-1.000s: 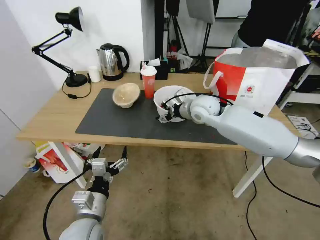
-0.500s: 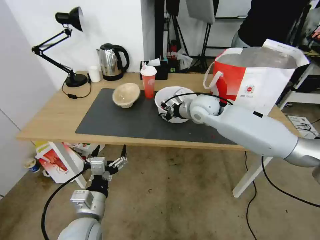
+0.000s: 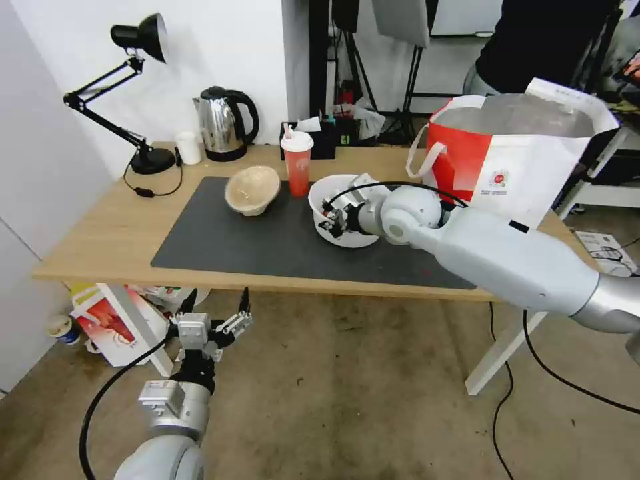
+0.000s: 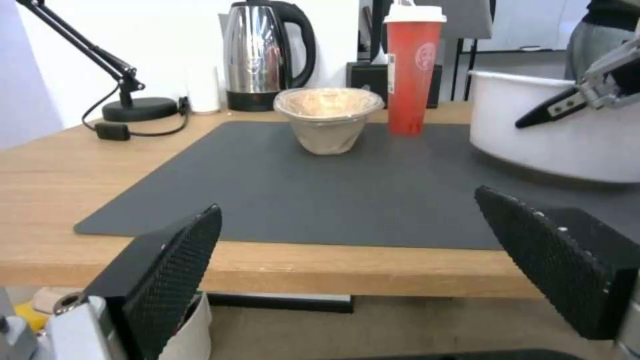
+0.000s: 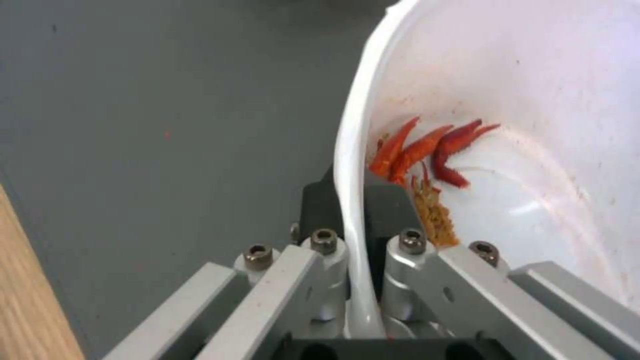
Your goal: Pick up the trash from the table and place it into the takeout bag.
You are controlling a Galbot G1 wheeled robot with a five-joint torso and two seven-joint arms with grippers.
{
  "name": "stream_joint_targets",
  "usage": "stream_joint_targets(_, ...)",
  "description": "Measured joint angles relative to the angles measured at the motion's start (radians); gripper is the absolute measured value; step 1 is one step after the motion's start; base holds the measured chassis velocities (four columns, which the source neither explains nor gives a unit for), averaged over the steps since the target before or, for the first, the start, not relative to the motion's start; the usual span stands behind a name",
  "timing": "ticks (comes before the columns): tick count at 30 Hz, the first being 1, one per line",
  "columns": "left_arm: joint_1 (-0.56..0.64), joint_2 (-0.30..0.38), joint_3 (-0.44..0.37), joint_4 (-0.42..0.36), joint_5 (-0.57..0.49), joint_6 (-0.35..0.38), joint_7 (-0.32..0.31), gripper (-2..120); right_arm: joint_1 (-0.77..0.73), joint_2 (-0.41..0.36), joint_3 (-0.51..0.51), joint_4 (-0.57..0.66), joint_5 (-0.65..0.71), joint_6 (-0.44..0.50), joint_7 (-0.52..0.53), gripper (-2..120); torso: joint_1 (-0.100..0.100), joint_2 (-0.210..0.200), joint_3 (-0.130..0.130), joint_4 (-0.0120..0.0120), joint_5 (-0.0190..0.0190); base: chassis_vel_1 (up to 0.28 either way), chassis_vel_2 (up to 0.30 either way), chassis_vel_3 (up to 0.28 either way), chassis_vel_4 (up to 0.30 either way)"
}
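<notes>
White plastic rim of the large round bowl (image 3: 341,212) with red scraps inside, pinched between the nearly closed fingers of the right claw (image 5: 353,215), one inside the wall, one outside. Bowl resting on the dark grey mat (image 3: 267,243) of the light-wood worktop (image 3: 113,233), beside the red-and-white takeout bag (image 3: 507,160). Left claw (image 3: 213,319) spread wide, holding nothing, low before the worktop's near edge.

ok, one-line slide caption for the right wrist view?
Right gripper pinches the white bowl's rim, one finger inside, one outside, above the grey mat.
</notes>
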Motion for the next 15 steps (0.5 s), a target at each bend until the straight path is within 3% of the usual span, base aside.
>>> stream_joint_targets(15,0.014,0.0,0.0,-0.012,0.0,-0.014,-0.002,96,0.043,-0.105,0.088,0.132,0.094,0.001,0.001,0,0.0,0.0,0.0,0.0,0.0,0.0,0.0,0.0,0.0)
